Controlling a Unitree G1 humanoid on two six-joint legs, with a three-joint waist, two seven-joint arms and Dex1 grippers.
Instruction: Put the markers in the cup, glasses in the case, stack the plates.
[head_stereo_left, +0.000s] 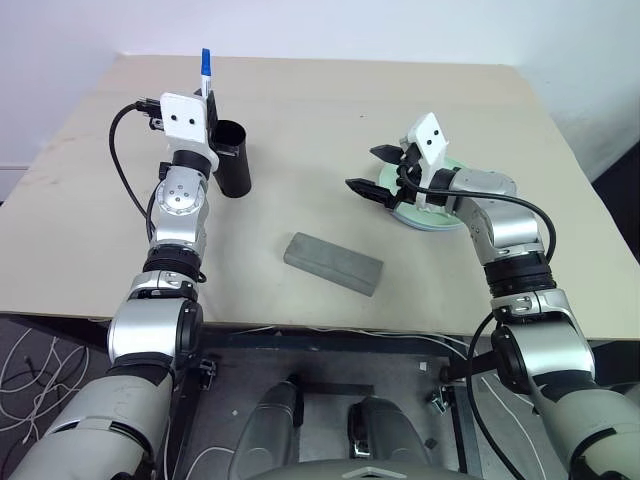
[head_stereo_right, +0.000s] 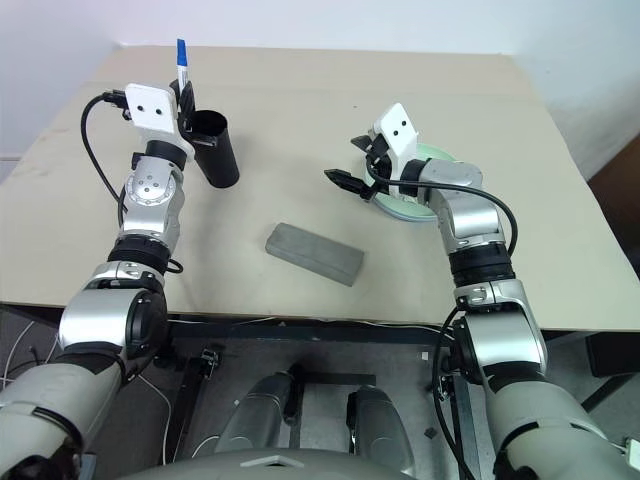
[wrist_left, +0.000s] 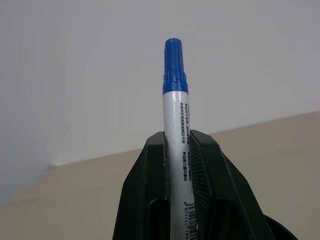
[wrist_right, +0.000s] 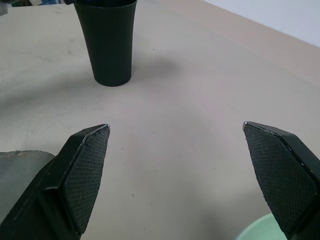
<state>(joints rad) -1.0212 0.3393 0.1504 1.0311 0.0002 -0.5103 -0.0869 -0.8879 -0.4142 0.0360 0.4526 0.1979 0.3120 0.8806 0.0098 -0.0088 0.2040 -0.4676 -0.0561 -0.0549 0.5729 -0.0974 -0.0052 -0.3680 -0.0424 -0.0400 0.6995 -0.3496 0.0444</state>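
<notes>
Standing upright near the far left of the table (head_stereo_left: 330, 130), the black cup (head_stereo_left: 231, 158) has its rim just beside your left gripper (wrist_left: 178, 145). That gripper is clamped on the blue-capped marker (wrist_left: 176, 120), which points up with its blue cap above the fingers, held just left of the cup's rim. You cannot tell from these views whether anything lies inside the cup.

The grey case (head_stereo_left: 333, 263) lies shut and flat near the middle of the table, closer to the front edge, well apart from the cup. The plates (head_stereo_left: 432, 215) sit stacked to the right, mint green rim showing under your right arm. Your right gripper (wrist_right: 177, 150) hovers over the table just left of the plates, its fingers spread wide with nothing between them.

The tabletop is pale beige wood; white walls rise behind it.
</notes>
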